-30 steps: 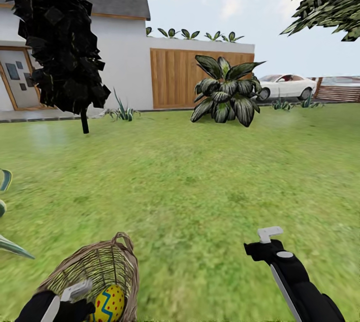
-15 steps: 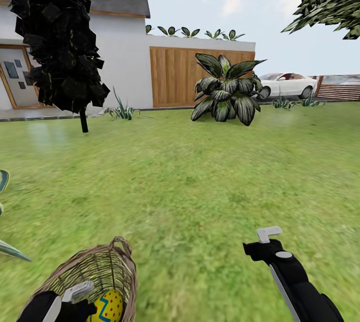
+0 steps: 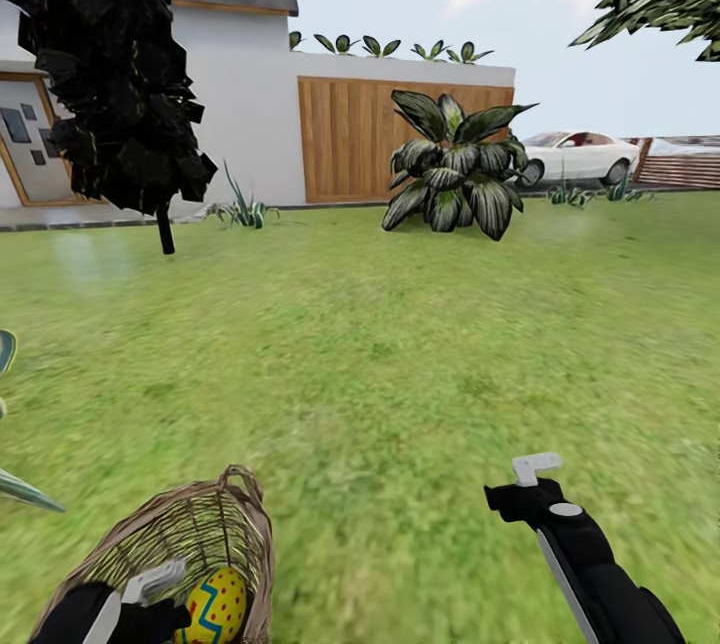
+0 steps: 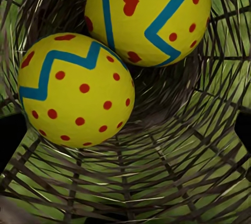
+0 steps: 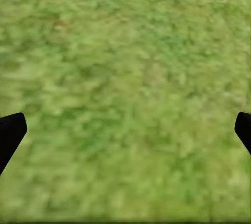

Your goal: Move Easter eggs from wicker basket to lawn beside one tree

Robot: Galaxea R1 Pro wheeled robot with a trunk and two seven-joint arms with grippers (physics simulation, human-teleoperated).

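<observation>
The round brown wicker basket (image 3: 195,549) rides tipped on the left gripper (image 3: 150,592), fingers spread wide open, cradling yellow zigzag-banded eggs (image 4: 76,89). Right gripper (image 5: 125,130) hangs spread over mottled green lawn (image 3: 400,344), likely free for unloading.

Loose brown woven wicker basket (image 4: 172,172); smooth matt painted eggs (image 4: 76,91); rough mottled grass lawn (image 3: 400,344); slatted wooden fence (image 3: 355,139).

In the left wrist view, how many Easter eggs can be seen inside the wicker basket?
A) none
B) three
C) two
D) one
C: two yellow Easter eggs, one and another, lie against the woven wall of the wicker basket; a third cannot be seen there.
</observation>
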